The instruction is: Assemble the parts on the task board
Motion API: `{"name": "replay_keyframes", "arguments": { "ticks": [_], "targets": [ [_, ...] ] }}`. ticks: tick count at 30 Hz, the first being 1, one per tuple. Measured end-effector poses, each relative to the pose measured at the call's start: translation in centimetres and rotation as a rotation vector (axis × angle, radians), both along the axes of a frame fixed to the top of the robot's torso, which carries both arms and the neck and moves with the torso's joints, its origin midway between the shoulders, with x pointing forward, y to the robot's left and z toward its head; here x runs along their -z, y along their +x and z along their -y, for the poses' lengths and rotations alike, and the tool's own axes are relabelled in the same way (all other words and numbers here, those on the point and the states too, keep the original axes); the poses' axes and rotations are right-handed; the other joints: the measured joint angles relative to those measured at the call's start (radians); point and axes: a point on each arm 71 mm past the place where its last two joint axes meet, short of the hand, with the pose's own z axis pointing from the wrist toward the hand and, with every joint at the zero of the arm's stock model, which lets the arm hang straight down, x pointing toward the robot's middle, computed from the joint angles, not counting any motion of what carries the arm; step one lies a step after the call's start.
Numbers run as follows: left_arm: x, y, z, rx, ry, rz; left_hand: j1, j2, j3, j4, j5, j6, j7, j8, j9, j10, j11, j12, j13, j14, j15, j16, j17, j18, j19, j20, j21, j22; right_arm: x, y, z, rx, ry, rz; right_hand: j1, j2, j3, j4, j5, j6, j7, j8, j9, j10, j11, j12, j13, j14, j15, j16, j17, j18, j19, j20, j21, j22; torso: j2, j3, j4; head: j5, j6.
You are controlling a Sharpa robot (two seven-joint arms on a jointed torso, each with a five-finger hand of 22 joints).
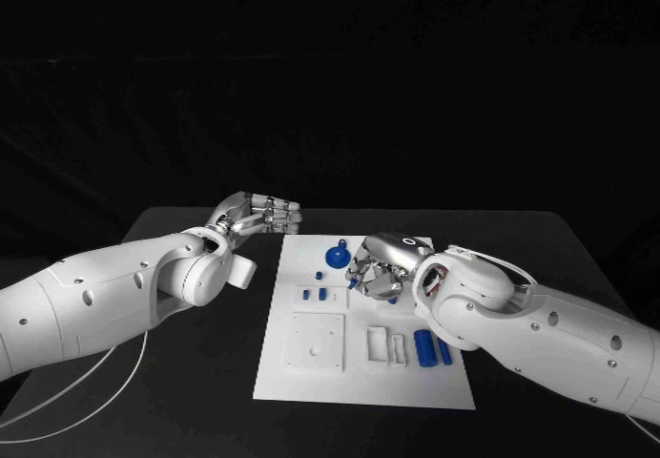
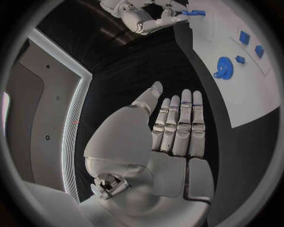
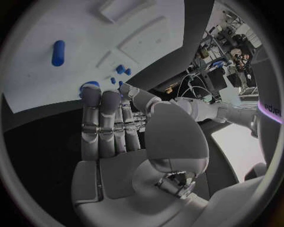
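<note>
The white task board (image 1: 360,382) lies in the middle of the black table. A blue gear (image 1: 336,256) stands near its far edge, with small blue parts (image 1: 317,295) a little nearer. My right hand (image 1: 380,266) hovers over the board just right of the gear. It pinches a small blue part (image 2: 196,13) at its fingertips (image 3: 90,96). My left hand (image 1: 261,215) is over the table beside the board's far left corner. Its fingers (image 2: 180,124) lie straight and side by side, holding nothing. The gear (image 2: 224,67) is beyond them.
Two blue cylinders (image 1: 429,349) lie at the board's near right, beside white raised blocks (image 1: 315,342). One blue cylinder (image 3: 58,52) also appears in the right wrist view. A white cable (image 1: 96,386) runs under my left arm.
</note>
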Motion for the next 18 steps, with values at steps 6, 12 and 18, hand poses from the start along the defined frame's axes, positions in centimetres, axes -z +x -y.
{"name": "replay_keyframes", "arguments": {
  "ticks": [6, 12, 18],
  "targets": [
    [-0.1, -0.1, 0.6, -0.004, -0.002, 0.011, 0.000, 0.000, 0.000, 0.000, 0.004, 0.000, 0.000, 0.000, 0.000, 0.000, 0.000, 0.000, 0.000, 0.000, 0.000, 0.000, 0.000, 0.000, 0.000, 0.000, 0.000, -0.003, 1.2, -1.2, -1.9, -0.059, -0.040, 0.004, 0.000, 0.000, 0.000, 0.000, 0.000, -0.001, 0.000, -0.001, 0.000, 0.000, 0.000, 0.000, 0.000, 0.000, 0.000, 0.000, 0.000, 0.001, 0.000, 0.000, 0.000, 0.001, 0.000, 0.0002, 0.0027, 0.016, -0.010],
    [-0.2, -0.3, 1.0, -0.005, 0.001, 0.023, 0.000, 0.000, -0.002, 0.002, 0.004, 0.000, 0.000, 0.000, 0.000, 0.000, 0.000, 0.000, 0.000, -0.003, 0.003, 0.000, 0.000, 0.000, 0.000, 0.000, 0.000, -0.008, 2.8, -1.8, -3.1, -0.094, -0.087, 0.000, 0.000, 0.000, 0.000, 0.000, 0.000, -0.001, 0.001, 0.003, 0.000, 0.000, 0.000, 0.000, 0.000, 0.000, 0.000, 0.000, 0.001, 0.002, 0.000, 0.000, 0.000, 0.003, 0.001, 0.0002, 0.0036, 0.025, -0.018],
    [-0.2, -0.3, 1.4, -0.002, 0.003, 0.031, 0.000, 0.000, 0.000, 0.006, 0.004, 0.004, -0.004, 0.000, 0.000, 0.000, 0.000, 0.000, 0.000, -0.031, 0.013, 0.000, -0.001, 0.000, 0.004, 0.004, 0.000, -0.016, 4.2, -1.9, -3.6, -0.107, -0.114, -0.012, -0.007, 0.002, -0.003, -0.003, 0.004, 0.002, -0.002, 0.003, 0.000, 0.000, 0.000, 0.000, -0.002, 0.000, 0.000, 0.000, 0.001, 0.002, 0.000, 0.000, 0.000, 0.004, 0.001, 0.0009, 0.0030, 0.035, -0.026]
  ]
}}
